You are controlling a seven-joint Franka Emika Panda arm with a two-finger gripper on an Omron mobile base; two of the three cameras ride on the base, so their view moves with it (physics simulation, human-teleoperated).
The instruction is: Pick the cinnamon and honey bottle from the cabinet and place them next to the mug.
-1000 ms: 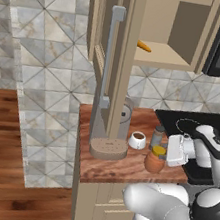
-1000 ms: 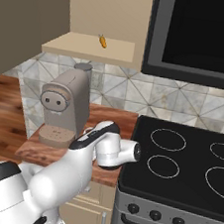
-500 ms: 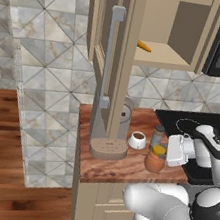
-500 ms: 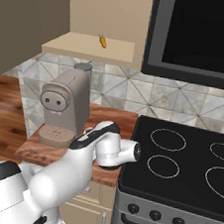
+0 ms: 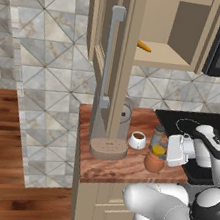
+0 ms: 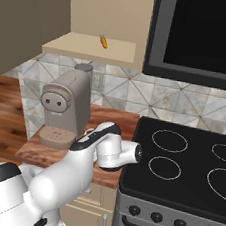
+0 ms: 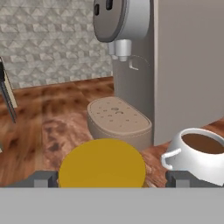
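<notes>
Honey bottle [image 5: 154, 160] stands on the wooden counter [image 5: 122, 167] just in front of the mug [image 5: 137, 139], with the cinnamon [image 5: 157, 135] touching or nearly touching its back, also beside the mug — so by the look of it both jars are already down and you are at the very end of the last placing step.

Going from big to small: the cabinet [image 5: 161, 29] hangs open above the mug, its shelf bare but for a thin orange pointed thing [image 5: 144, 47]. The coffee machine [image 6: 65, 108] sits just on the mug's far side from the stove [image 6: 189, 165]. In the hand view the honey bottle's yellow cap [image 7: 102, 164] lies between the two fingertips [image 7: 43, 178] of the gripper [image 7: 111, 179], with the mug close by.

The jaws stand wide, a little wider than the cap; I cannot tell whether the pads touch the jar below it, but they do not seem to be squeezing it.

Next, you need a clean retreat — draw the hand back away from the mug without clipping the honey bottle.
</notes>
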